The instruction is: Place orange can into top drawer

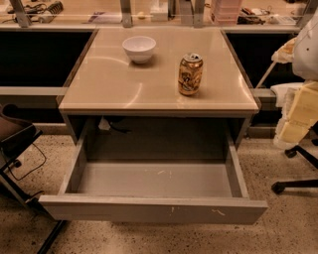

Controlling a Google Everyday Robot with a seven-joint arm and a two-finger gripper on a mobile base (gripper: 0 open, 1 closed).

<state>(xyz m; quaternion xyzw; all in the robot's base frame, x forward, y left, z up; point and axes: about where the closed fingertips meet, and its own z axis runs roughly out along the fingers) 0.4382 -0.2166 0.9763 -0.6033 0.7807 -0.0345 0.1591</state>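
Observation:
The orange can (190, 74) stands upright on the beige tabletop (109, 79), right of centre, silver top with pull tab showing. The top drawer (154, 211) is pulled wide open below the table's front edge. Its grey floor is bare and its flat front panel has small white scuffs. My gripper (298, 116) shows as pale yellow parts under a white arm at the right edge of the camera view, partly cut off. It is well right of the can, beyond the table's side, and touches neither the can nor the drawer.
A white bowl (139, 48) sits at the back centre of the tabletop. An office chair base (298, 168) stands on the speckled floor at the right. A dark chair (15, 139) and cables are at the left. A cluttered shelf (159, 12) runs behind the table.

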